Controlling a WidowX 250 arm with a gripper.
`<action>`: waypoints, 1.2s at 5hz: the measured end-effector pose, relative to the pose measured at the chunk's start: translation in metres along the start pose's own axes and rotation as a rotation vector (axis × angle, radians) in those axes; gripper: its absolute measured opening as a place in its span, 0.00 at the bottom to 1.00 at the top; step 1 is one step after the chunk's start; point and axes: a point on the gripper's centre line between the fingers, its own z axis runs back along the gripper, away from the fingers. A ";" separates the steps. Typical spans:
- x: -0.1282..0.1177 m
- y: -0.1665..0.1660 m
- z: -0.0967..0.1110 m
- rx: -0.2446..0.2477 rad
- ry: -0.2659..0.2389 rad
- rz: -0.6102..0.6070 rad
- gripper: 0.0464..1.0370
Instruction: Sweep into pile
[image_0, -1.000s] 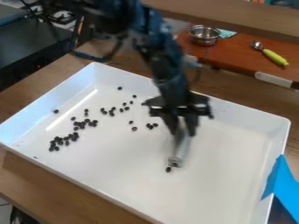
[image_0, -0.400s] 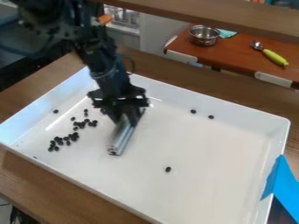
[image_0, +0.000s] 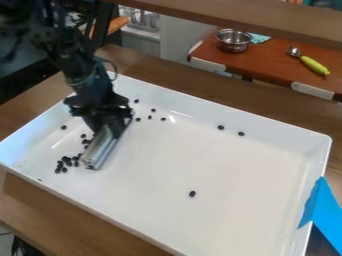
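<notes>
Black arm, with what seems a cable.

The big tray (image_0: 234, 170) is looking like hard white plastic, all smooth and glossy, and light is shining off its side at 9 o'clock. At 8 o'clock, the silvery bar (image_0: 100, 149) is gleaming like smooth metal, and the table (image_0: 40, 205) is showing plain, dull brown wood. The pot (image_0: 232, 42) at 1 o'clock is shining like metal, and the rag (image_0: 259, 38) just beside it is looking like soft cloth. At 2 o'clock, the spoon (image_0: 294, 51) is showing shiny metal, and its green handle (image_0: 314, 65) is looking like smooth plastic.
</notes>
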 end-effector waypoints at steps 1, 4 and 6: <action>-0.004 0.035 0.007 0.049 0.000 0.007 0.33; -0.022 -0.064 0.084 -0.284 0.049 0.041 0.33; -0.028 -0.163 0.072 -0.344 0.045 -0.003 0.33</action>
